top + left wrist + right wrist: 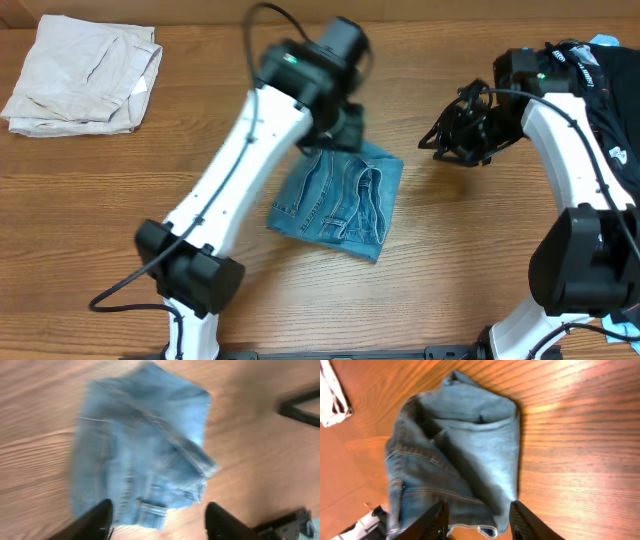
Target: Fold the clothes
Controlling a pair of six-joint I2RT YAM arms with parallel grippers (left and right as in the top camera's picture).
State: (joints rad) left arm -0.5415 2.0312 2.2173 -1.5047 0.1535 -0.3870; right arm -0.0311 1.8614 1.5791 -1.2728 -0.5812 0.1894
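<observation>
The light blue denim jeans (338, 200) lie folded into a small square packet at the middle of the table, stitched seams on top. They also show in the left wrist view (142, 445), blurred, and in the right wrist view (455, 450). My left gripper (345, 125) hangs over the packet's far edge, open and empty (160, 521). My right gripper (455, 135) is to the right of the jeans, apart from them, open and empty (480, 521).
A folded beige garment (85, 75) lies at the table's far left corner. A pile of dark clothes (610, 80) sits at the far right edge behind the right arm. Bare wood surrounds the jeans.
</observation>
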